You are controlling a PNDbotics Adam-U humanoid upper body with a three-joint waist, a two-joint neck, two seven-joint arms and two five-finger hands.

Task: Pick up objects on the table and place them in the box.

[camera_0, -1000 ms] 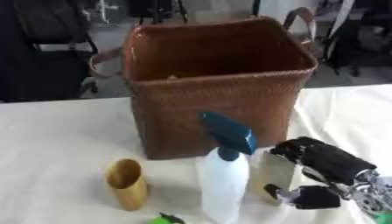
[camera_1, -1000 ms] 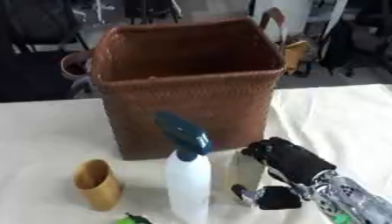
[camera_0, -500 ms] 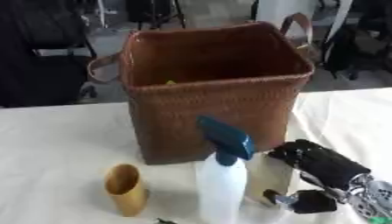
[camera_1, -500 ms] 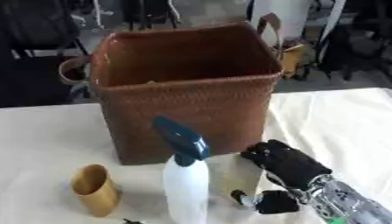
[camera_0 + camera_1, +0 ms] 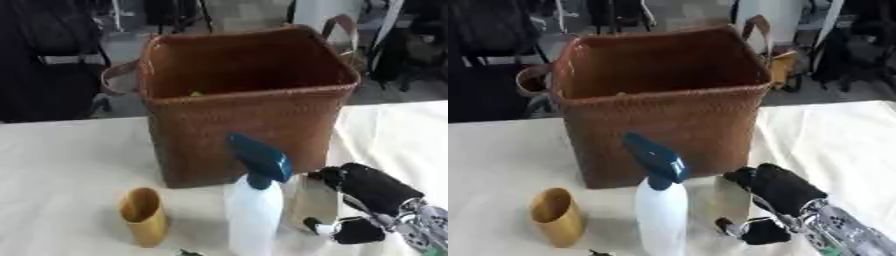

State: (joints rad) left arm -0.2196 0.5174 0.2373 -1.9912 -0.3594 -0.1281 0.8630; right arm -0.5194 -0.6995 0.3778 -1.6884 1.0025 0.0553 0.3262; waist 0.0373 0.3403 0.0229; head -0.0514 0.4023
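Basket [image 5: 254, 125]: brown woven box with loop handles at its left and right sides, standing upright on the far middle of the table [image 5: 61, 165], open at the top. A small yellowish thing [image 5: 198, 93] shows inside against the far-left wall; nothing more of it can be made out.

Spray bottle [image 5: 254, 212]: white body, dark blue trigger head, upright, near the basket's front wall and just right of centre. Its nozzle points to the left and far.

Cup [image 5: 144, 216]: mustard-yellow, upright, mouth open, on the table left of the spray bottle and apart from it, near the front edge.

Pale object [image 5: 313, 205]: light-coloured, upright, flat-sided, standing between the spray bottle and the robot's hand, just in front of the basket's right corner. What it is cannot be told.

Right hand [image 5: 372, 192]: black, coming in from the near right with a silver wrist behind it. The fingers [image 5: 773, 186] are curled round the right side of the pale object and the thumb [image 5: 346, 231] closes toward its near lower side, so the hand grasps it. The object stands at table level.

Dark green scrap [image 5: 187, 253]: a small bit at the near edge, below the cup and bottle, too little showing to identify.

Table: covered in cream-white cloth.
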